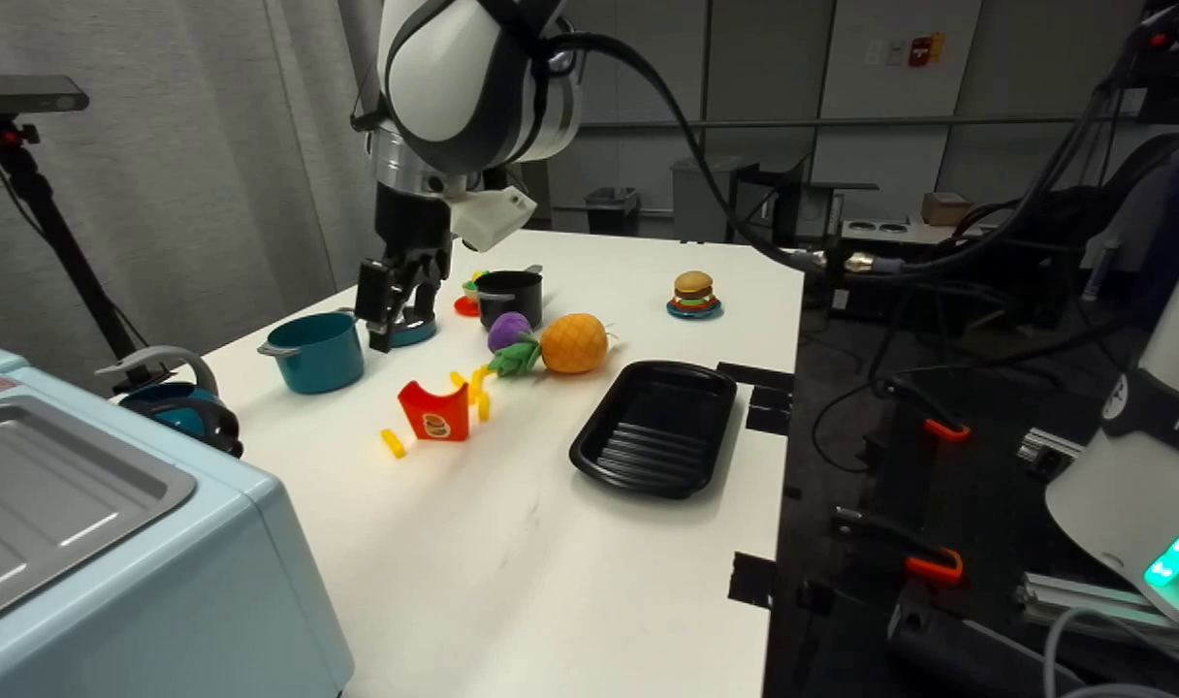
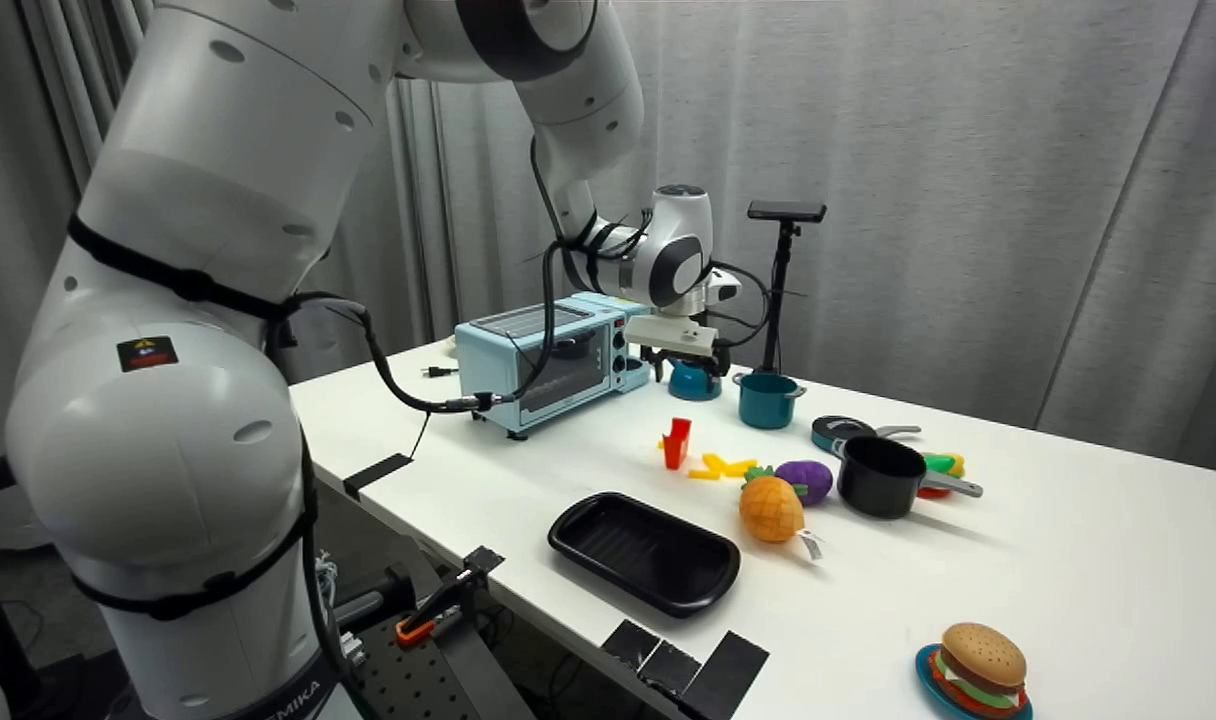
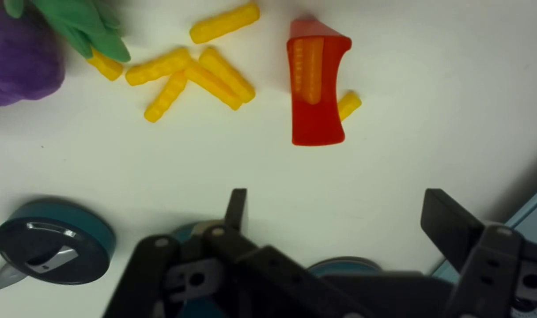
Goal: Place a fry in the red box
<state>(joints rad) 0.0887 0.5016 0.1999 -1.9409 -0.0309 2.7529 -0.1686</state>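
The red box (image 1: 436, 415) stands on the white table in both exterior views (image 2: 676, 446). In the wrist view the red box (image 3: 318, 126) is at the upper middle, with yellow fries (image 3: 312, 70) inside it. Several loose fries (image 3: 213, 84) lie in a cluster to its left in the wrist view; they also show in the exterior views (image 1: 483, 405) (image 2: 723, 466). A single fry (image 3: 350, 104) lies on the box's other side, partly hidden by it; it shows whole in an exterior view (image 1: 393, 443). My gripper (image 3: 334, 192) is open and empty, raised above the table, apart from box and fries.
A teal pot (image 1: 320, 354) and a teal kettle (image 2: 695, 380) stand near the gripper. A black ridged pan (image 2: 643, 550), an orange pineapple (image 2: 771, 510), a purple eggplant (image 2: 806, 480) and a black pot (image 2: 880, 478) are around. A light blue toaster oven (image 2: 558, 360) stands beside.
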